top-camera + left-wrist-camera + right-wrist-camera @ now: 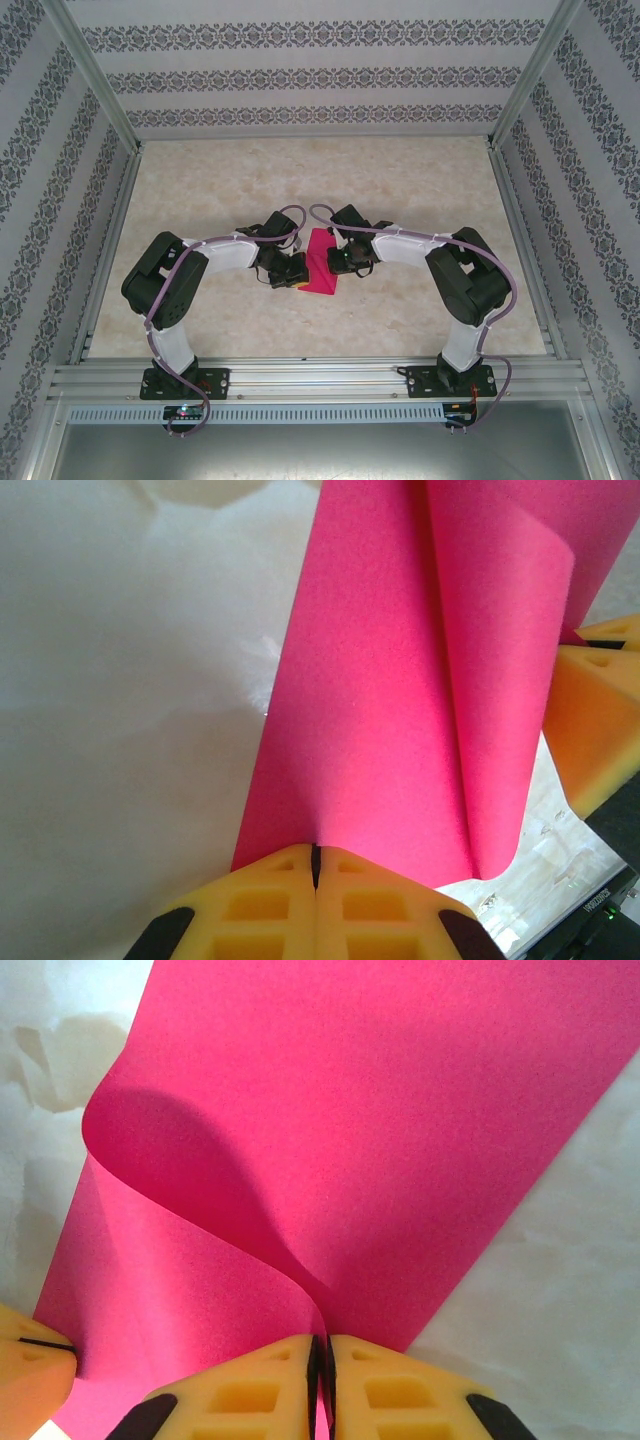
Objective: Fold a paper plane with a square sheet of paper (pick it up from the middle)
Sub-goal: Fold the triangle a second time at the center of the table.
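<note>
Paper (pixel 322 262) between both inward-bent arms (pixel 215 258)

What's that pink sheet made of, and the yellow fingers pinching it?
The square sheet of paper: thin matte paper, curling smoothly, no sheen. Fingers of the left gripper and right gripper: matte yellow, probably foam or soft moulded plastic, with square recessed pockets.

Left claw (pixel 316 858) pinched tight, right claw (pixel 321 1348) slightly open
</note>
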Robot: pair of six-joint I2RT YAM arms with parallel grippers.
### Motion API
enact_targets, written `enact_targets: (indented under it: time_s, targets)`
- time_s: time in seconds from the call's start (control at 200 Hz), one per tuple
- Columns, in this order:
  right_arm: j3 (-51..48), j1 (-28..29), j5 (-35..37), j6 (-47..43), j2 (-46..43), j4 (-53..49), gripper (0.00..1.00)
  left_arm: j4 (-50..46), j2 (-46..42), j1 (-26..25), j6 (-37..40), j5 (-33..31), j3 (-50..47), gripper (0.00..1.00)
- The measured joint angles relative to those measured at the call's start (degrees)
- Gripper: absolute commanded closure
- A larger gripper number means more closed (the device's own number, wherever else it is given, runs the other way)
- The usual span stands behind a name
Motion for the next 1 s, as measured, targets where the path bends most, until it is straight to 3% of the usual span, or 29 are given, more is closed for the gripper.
enact_targets:
  time_s: [0.575, 0.794, 0.999]
  targets:
    - [0.2, 0.0, 0.0, 0.0, 0.3, 0.0, 0.86, 0.0, -1.6, 0.0, 0.0, -1.1, -0.1, 0.86]
    - [0.2, -0.3, 0.0, 0.0, 0.4, 0.0, 0.86, 1.3, -9.1, 0.2, -1.2, -3.5, -1.0, 0.92]
    - [0.2, -0.3, 0.0, 0.0, 0.5, 0.0, 0.86, 6.7, -8.9, 1.9, -5.0, -2.0, -3.0, 0.96]
